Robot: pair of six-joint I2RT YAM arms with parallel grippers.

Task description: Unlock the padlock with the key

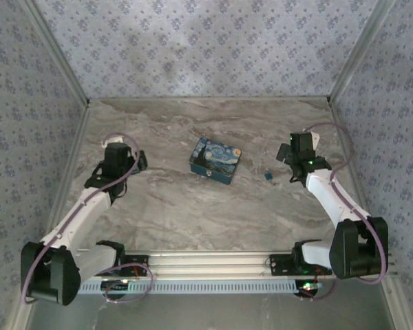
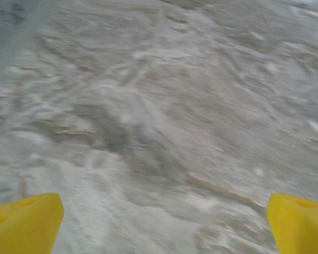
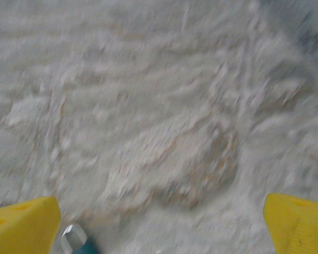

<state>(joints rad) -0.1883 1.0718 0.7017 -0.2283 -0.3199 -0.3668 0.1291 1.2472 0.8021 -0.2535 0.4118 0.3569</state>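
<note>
Padlock (image 1: 268,177): tiny, blue, lying on the grey marble-pattern tabletop (image 1: 193,213) at 4 o'clock from the starry-night tin box (image 1: 216,160), clear of it. The right gripper (image 1: 287,157) stands near, at 2 o'clock of the lock. The right wrist view adds the silvery shackle (image 3: 70,236) at its 7 o'clock edge, just beside one yellow finger (image 3: 21,225); they are not touching. Jaws spread wide, nothing held. The left gripper (image 1: 139,163) is at 9 o'clock of the box, well apart, fingers (image 2: 24,222) wide over bare, blurred marble. Blue floral wallpaper (image 1: 206,48) covers the three walls.
</note>
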